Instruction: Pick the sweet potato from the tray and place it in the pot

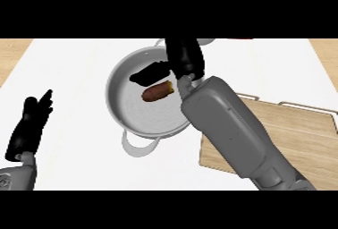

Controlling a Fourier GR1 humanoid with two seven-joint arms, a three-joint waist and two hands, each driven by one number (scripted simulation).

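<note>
Right hand: my right hand (179, 60) reaches over the pot, forearm slanting up from the lower right edge of the view. Its fingers point left and down across the pot's upper half, thumb apart from them.
Grip: I cannot tell for sure whether the fingers touch the sweet potato; the fingertips (142, 79) sit just above it and look relaxed, not curled round it.
Sweet potato: the sweet potato (157, 93) lies inside the pot, near its middle, a little toward the right wall, lying tilted with one end up to the right.
Pot: the pot (125, 112) is white and round, on the counter's middle, toward the far edge. One handle (140, 145) sticks out at its near side; the far one is mostly hidden behind my hand.
Tray: the wooden tray (310, 134) lies at the counter's right, just beside the pot, and my forearm covers part of its left side.
Left hand: my left hand (27, 127) rests near the counter's left edge, fingers straight and pointing away from me, holding nothing.
Counter: the counter (73, 58) is white.
</note>
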